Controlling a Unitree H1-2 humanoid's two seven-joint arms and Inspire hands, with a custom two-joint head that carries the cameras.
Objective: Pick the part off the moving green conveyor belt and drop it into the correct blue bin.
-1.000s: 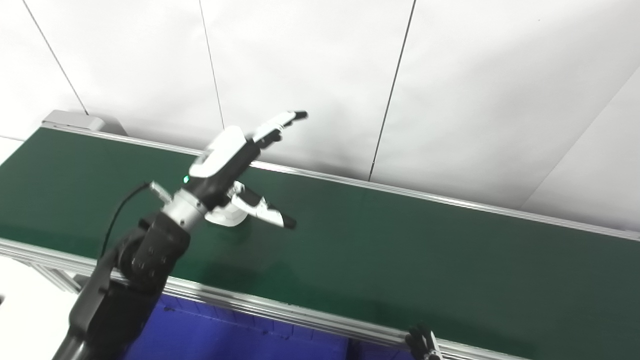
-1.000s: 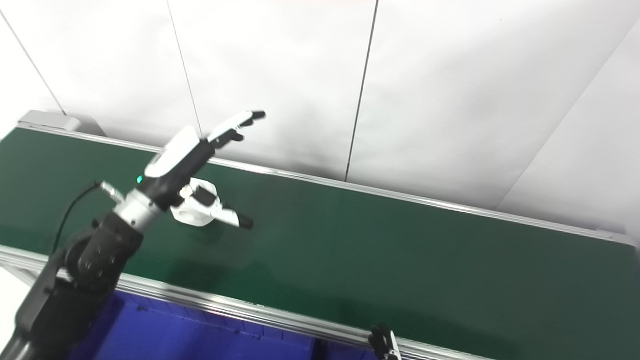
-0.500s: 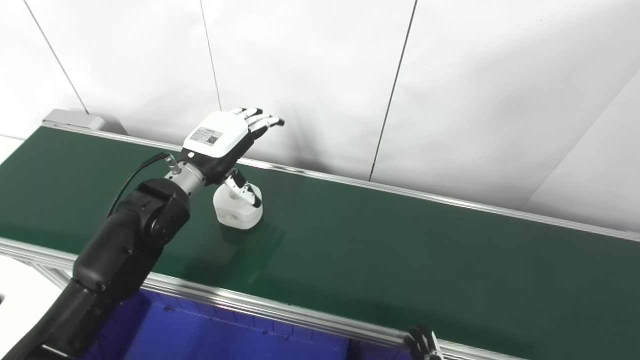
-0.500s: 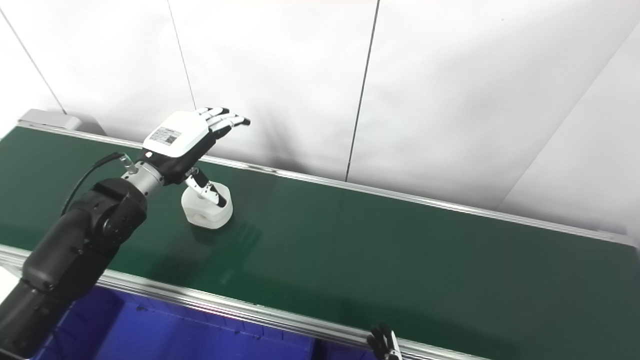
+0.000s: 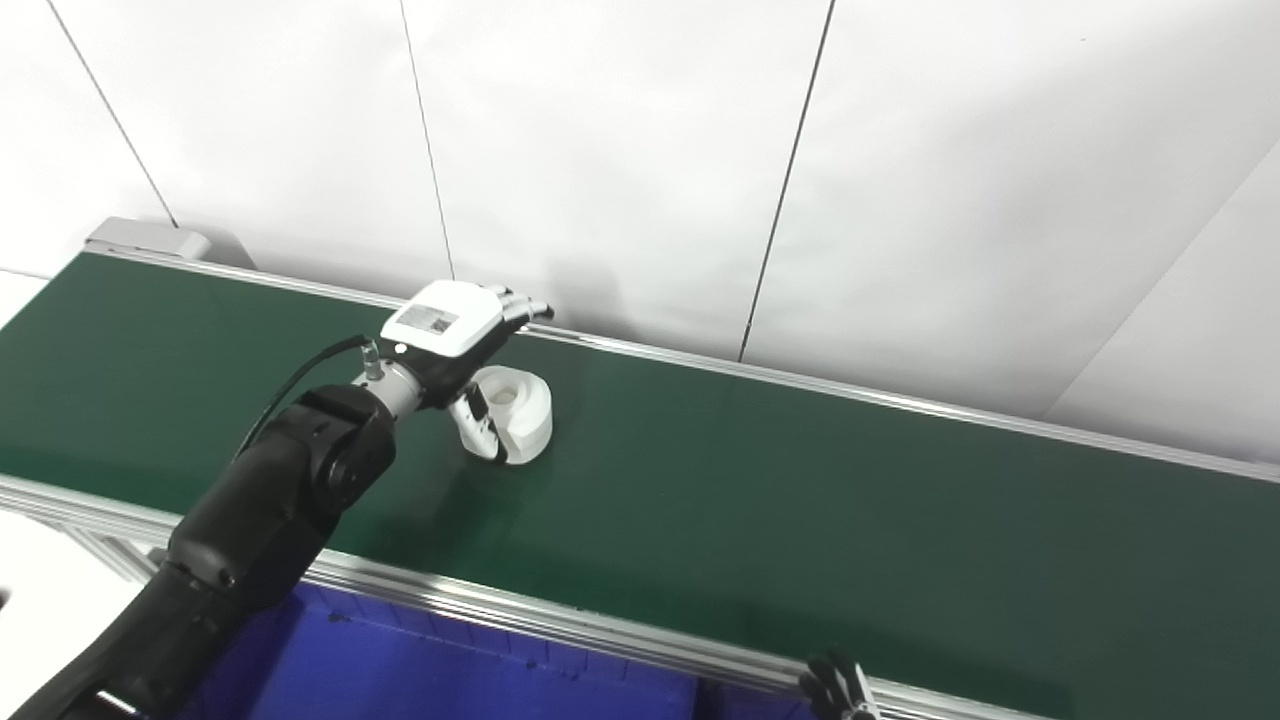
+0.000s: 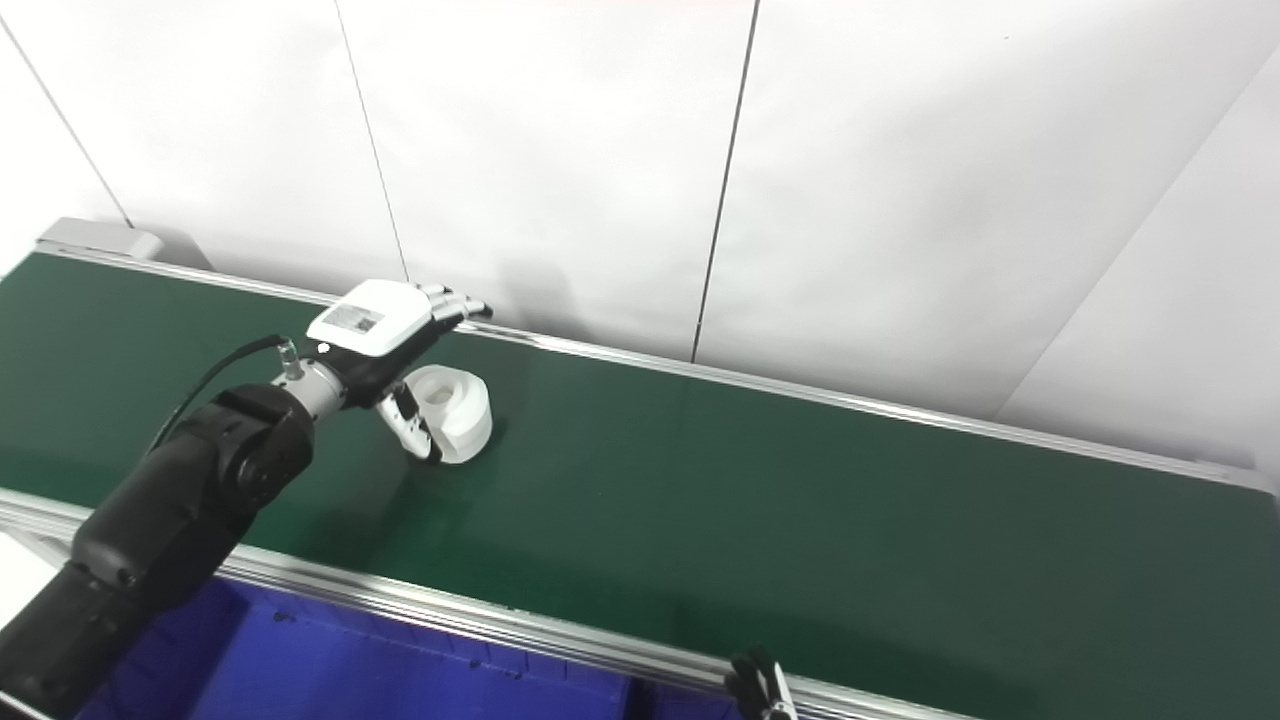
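- Left eye view: white round plastic part [image 5: 518, 418] with a hollow top lies on the dark green conveyor belt [image 5: 800, 500], near its far rail.
- Left robot hand [image 5: 455, 335] arches over it, fingers spread, thumb touching its near side; not gripping.
- Right robot hand [image 5: 835, 690]: fingertips only, state unclear.
- Blue plastic bin [image 5: 450, 670] below the belt's near edge; contents unseen.

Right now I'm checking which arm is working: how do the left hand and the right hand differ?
The left hand reaches out over the green conveyor belt; the right hand sits low at its near rail. The left hand shows whole, palm down over the white part, its thumb against the part's near side; only the right hand's dark fingertips show. Whether the right is open is unclear. Neither has lifted anything.
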